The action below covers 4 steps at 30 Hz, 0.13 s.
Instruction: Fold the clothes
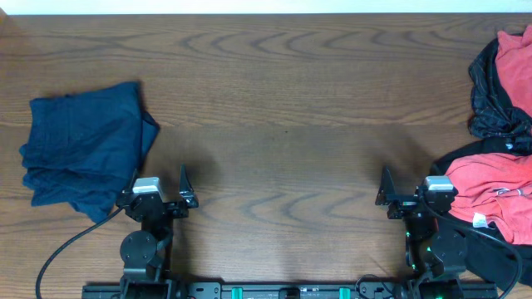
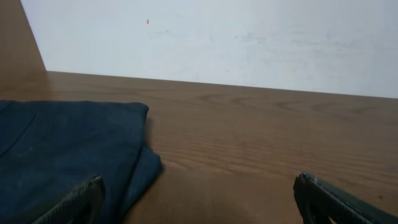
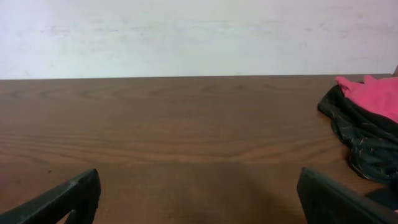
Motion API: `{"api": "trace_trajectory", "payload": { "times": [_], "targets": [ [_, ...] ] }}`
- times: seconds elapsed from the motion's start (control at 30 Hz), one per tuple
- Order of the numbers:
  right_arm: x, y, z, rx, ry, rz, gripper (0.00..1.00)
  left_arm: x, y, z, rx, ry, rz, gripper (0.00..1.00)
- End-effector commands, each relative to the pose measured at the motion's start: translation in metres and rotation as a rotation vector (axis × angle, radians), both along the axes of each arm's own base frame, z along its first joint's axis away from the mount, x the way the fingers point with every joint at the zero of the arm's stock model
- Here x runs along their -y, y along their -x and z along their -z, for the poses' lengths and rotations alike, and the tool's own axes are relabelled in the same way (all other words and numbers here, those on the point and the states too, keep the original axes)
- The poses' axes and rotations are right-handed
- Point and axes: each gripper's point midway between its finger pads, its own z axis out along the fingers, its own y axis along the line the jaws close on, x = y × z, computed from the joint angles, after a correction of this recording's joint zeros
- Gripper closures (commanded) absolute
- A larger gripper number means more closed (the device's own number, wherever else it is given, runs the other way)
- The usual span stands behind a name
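A folded dark navy garment lies at the table's left; it also shows in the left wrist view. A coral-red T-shirt lies crumpled at the right front. Behind it a black thin-patterned garment lies bunched with more coral-red cloth; both show in the right wrist view. My left gripper is open and empty, next to the navy garment's near right corner. My right gripper is open and empty, just left of the red T-shirt.
The brown wooden table runs to a white wall at the back. Cables trail from both arm bases at the front edge. A black cloth edge lies under the red T-shirt at the front right.
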Motion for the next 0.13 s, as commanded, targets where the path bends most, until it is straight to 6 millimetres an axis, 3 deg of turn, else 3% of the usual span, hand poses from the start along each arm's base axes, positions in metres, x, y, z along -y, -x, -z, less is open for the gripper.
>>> {"api": "trace_trajectory", "payload": {
  "times": [0.0, 0.1],
  "targets": [
    [0.0025, 0.0001, 0.0007, 0.0, 0.015, 0.008, 0.01, -0.0017, 0.0012, 0.0174, -0.056, -0.02, -0.005, 0.02],
    [0.0025, 0.0001, 0.0007, 0.0, 0.015, 0.008, 0.01, -0.0017, 0.0012, 0.0174, -0.056, -0.02, -0.005, 0.02]
  ]
}}
